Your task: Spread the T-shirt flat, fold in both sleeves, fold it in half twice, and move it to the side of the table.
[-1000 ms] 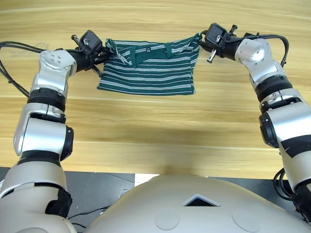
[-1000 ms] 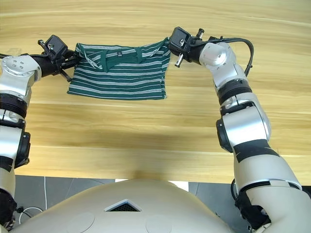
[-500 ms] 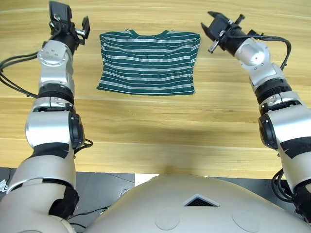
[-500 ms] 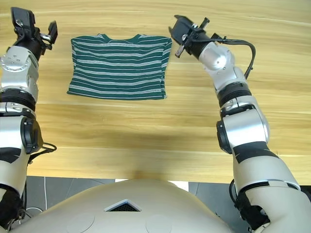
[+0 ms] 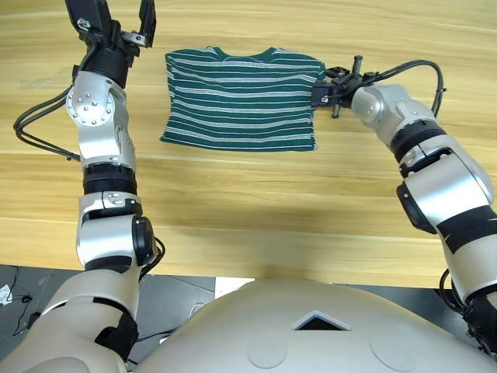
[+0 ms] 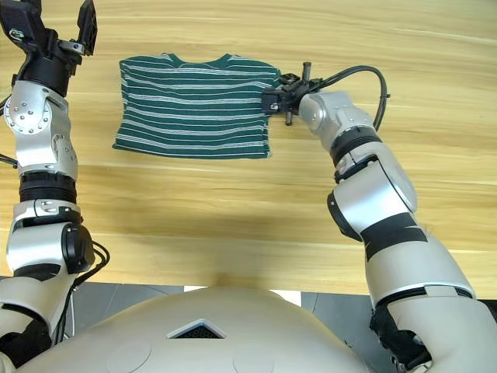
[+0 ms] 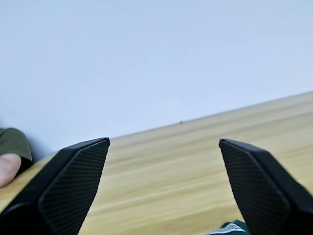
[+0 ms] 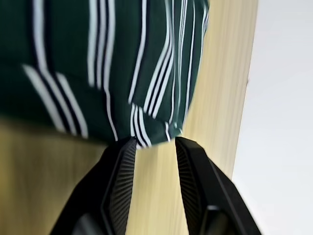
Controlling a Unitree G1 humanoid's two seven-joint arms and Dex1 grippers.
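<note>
T-shirt [image 5: 241,99], dark green with thin white stripes, lies flat on the pale wooden table [image 5: 248,210] in the far middle of the board. Its collar points away from the robot and its hem toward it. Its outline is a rough rectangle, a little narrower at the hem than at the shoulders. The right gripper [image 5: 318,95] sits low at the shirt's right edge, about halfway between the shoulder corner and the hem, with its forearm stretched in from the right side. In the right wrist view its 2 black ribbed fingers [image 8: 122,166] stand a narrow gap apart, with bare wood showing between them. A folded striped edge of the cloth reaches just to the tips, and it is not visibly clamped. The left gripper [image 5: 116,15] is held high, just beyond and to the left of the shirt's far left corner, well clear of the cloth, with the arm reaching straight up along the left side of the table. Its 2 fingers [image 7: 73,186] are spread wide with nothing between them. Between them the left wrist view shows the table's far edge against a pale wall, and a small bit of striped green cloth shows at the frame edge beside 1 finger. Black cables loop from both forearms over the wood.
</note>
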